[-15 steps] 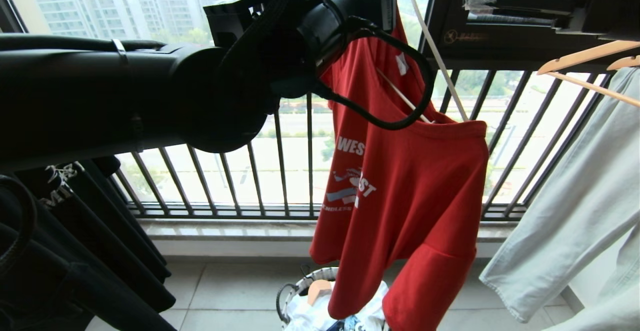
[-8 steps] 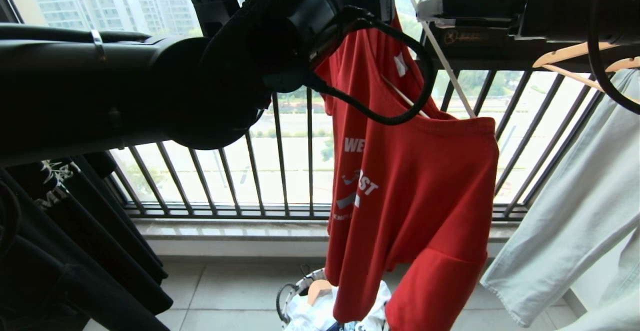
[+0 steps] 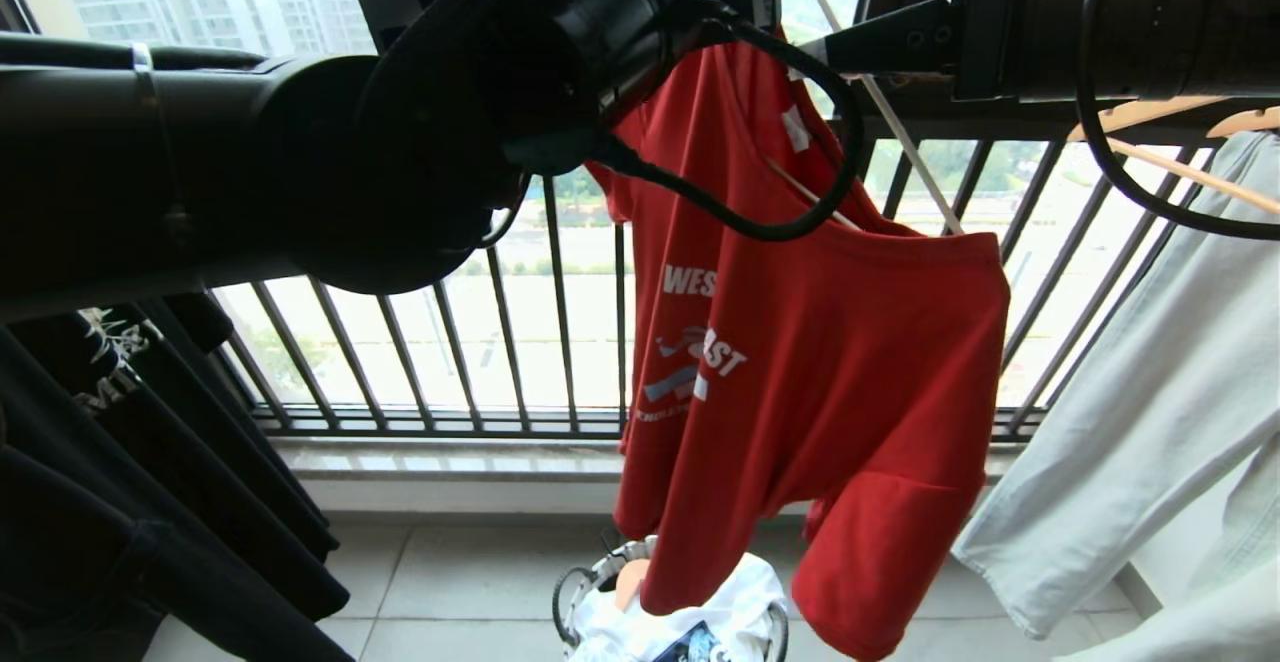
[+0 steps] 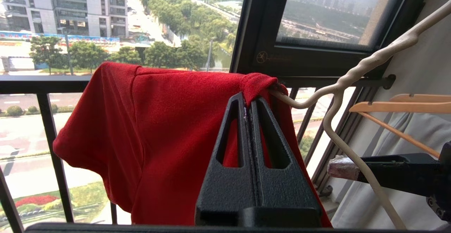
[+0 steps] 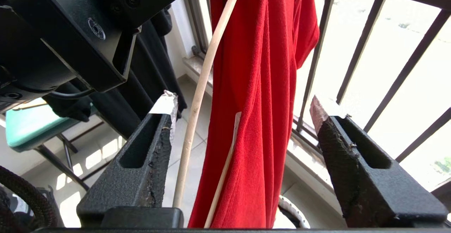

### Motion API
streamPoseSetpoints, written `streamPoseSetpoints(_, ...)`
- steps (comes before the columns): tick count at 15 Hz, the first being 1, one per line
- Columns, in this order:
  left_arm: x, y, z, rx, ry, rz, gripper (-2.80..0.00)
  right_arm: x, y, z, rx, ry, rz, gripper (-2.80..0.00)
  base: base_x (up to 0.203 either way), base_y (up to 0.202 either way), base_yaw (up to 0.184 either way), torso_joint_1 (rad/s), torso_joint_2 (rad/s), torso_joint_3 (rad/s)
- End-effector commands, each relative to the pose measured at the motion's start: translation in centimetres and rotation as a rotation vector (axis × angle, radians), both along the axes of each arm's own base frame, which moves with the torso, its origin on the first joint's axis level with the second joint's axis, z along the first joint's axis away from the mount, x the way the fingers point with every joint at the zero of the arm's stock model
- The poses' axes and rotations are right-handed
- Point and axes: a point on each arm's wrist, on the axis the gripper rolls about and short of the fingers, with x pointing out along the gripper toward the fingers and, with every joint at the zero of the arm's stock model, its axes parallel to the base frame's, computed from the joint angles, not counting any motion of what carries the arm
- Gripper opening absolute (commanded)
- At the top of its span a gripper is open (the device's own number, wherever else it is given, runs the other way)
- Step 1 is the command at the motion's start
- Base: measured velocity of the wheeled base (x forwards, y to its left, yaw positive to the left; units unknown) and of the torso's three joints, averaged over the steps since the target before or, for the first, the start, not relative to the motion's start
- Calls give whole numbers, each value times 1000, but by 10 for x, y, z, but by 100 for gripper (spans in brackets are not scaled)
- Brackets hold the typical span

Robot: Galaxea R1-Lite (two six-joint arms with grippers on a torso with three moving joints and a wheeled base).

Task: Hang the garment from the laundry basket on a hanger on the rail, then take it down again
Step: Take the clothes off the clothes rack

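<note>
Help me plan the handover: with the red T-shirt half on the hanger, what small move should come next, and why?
Probably close the right hand on the off-white hanger. Its fingers stand open around the hanger rod and the red T-shirt, while the left hand is shut on the shirt's collar edge, so the hanger needs steadying.

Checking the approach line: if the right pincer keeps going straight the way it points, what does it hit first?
Probably the hanger's off-white rod, which stands between the open fingers of the right pincer, with the red T-shirt beside it and seemingly just behind. Depth is unclear, so the order is a best guess.
</note>
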Motion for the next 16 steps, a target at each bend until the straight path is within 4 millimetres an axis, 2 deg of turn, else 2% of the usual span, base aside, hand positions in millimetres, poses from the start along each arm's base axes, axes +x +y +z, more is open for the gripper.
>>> streamPoseSetpoints(1,-2,3,3,-8,-5,2,-280,3,1,0,0,-1,1,-280,0,0,0,0,0,0)
streamPoseSetpoints(9,0,5,5,-13,-9,14,-280,2,0,3,2,-12,-8,-280,0,0,0,0,0,0)
streamPoseSetpoints(13,13,20,7,-19,-14,70,-280,1,-1,3,-2,-2,-14,-280,0,0,0,0,0,0)
streamPoseSetpoints(16,19,32,17,-45,-41,106,-280,1,-3,3,-6,2,-22,-280,0,0,0,0,0,0)
